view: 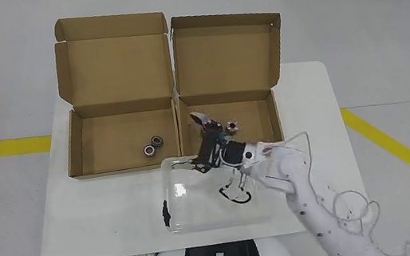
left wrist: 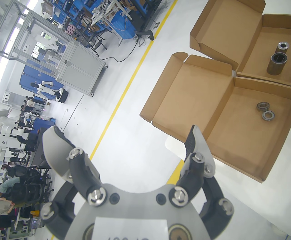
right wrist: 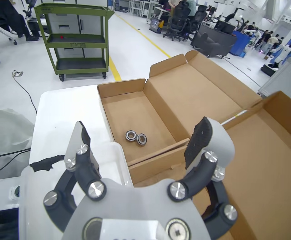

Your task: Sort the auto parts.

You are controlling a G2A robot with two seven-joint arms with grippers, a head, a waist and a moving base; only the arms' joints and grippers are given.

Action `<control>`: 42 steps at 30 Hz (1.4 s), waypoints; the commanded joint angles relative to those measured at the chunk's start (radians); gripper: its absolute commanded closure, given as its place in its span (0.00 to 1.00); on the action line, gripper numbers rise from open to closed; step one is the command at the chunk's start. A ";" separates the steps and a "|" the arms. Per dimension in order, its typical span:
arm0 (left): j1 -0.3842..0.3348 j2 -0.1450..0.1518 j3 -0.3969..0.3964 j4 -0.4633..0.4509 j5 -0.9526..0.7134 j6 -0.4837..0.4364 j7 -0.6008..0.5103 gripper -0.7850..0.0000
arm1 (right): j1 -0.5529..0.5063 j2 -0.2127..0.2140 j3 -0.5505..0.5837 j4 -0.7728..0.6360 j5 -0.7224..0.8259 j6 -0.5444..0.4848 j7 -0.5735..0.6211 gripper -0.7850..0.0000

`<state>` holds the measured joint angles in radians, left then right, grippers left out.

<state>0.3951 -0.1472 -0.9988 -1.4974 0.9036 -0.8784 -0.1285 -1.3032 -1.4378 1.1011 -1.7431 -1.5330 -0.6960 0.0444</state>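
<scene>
Top view gives us a white table (view: 311, 111) with two open cardboard boxes side by side on its far half, lids folded back, and a clear bin (view: 202, 209) at the near edge in front of them. We see the right gripper (view: 216, 124) hanging over the near wall of the right box (view: 226, 56), close to where that box meets the bin. Its jaws stand wide apart with nothing between them, and the right wrist view bears this out. Two bearings (view: 152, 145) lie touching each other on the bottom of the left box (view: 115, 69), toward its near right corner. From the left wrist view we make out two sleeves (left wrist: 275, 64) standing upright in the right box, a dark one and a lighter one close together. In the top view the right gripper hides the dark one, but the lighter one shows just beside it. We find the left gripper (left wrist: 124, 136) well out past the table's left side, above the floor (left wrist: 102, 68) and apart from both boxes. Its jaws too are spread wide and hold nothing. In the right wrist view a ragged black piece (right wrist: 45, 162) shows at the bin's rim, just beside the right gripper's finger. We cannot tell what it is, nor whether it lies inside the bin or on its edge.
</scene>
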 commanded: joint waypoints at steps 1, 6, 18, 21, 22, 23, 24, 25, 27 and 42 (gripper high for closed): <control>0.000 0.000 0.000 0.000 0.000 0.000 0.000 0.00 | -0.054 0.011 0.040 -0.043 -0.003 0.001 -0.015 0.00; 0.000 0.000 0.000 0.000 0.000 0.000 0.000 0.00 | -0.159 0.033 0.126 -0.114 -0.017 0.025 -0.070 0.00; 0.000 0.000 0.000 0.000 0.000 0.000 0.000 0.00 | -0.365 0.068 0.276 -0.211 -0.046 0.141 -0.200 0.00; 0.000 0.000 0.000 0.000 0.000 0.000 0.000 0.00 | -0.437 0.075 0.311 -0.251 -0.055 0.193 -0.233 0.00; 0.000 0.000 0.000 0.000 0.000 0.000 0.000 0.00 | -0.461 0.076 0.322 -0.266 -0.058 0.213 -0.239 0.00; 0.000 0.000 0.000 0.000 0.000 0.000 0.000 0.00 | -0.482 0.078 0.332 -0.278 -0.055 0.224 -0.252 0.00; 0.000 0.000 0.000 0.000 0.000 0.000 0.000 0.00 | -0.501 0.080 0.345 -0.287 -0.054 0.235 -0.262 0.00; 0.000 0.000 0.000 0.000 0.000 0.000 0.000 0.00 | -0.518 0.082 0.359 -0.296 -0.053 0.246 -0.271 0.00; 0.000 0.000 0.000 0.000 0.000 0.000 0.000 0.00 | -0.552 0.085 0.378 -0.312 -0.049 0.265 -0.291 0.00; 0.000 0.000 0.000 0.000 0.000 0.000 0.000 0.00 | -0.785 0.094 0.434 -0.451 -0.074 0.457 -0.388 0.00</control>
<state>0.3951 -0.1472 -0.9988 -1.4974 0.9036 -0.8784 -0.1285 -2.0797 -1.3441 1.5338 -2.1902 -1.6080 -0.2444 -0.3370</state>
